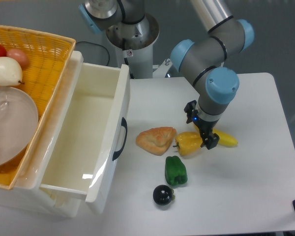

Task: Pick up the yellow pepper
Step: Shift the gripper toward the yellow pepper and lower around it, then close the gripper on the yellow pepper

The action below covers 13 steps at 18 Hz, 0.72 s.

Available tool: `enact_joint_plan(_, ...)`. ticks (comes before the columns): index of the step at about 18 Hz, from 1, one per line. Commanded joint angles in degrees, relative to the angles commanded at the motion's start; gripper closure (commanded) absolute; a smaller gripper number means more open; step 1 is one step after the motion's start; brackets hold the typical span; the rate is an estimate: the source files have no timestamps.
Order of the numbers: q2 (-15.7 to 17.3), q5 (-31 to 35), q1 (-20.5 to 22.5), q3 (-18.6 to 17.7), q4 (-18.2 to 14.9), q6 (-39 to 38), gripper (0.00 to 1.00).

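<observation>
No text is readable; the robot base [132, 34] bears an illegible small sticker.

A white table [265, 187] stands on a grey floor [285, 39], with an open white drawer [83, 147] at its left side.

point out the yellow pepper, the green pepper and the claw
yellow pepper [188, 143], fixed camera, on its lobed body
green pepper [175, 170], fixed camera, middle of its body
claw [200, 129], fixed camera, between its fingertips
</observation>
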Motion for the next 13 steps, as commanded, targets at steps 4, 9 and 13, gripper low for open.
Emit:
enact_joint_plan(4, -0.53, 0.0, -0.09, -0.79, 2.02, 0.53, 0.0)
enact_joint_plan(9, -1.06, 0.0, -0.18, -2.11, 2.73, 0.62, 0.0)
enact_joint_plan(13, -1.15, 0.17, -0.18, -2.9, 3.51, 0.97, 0.0)
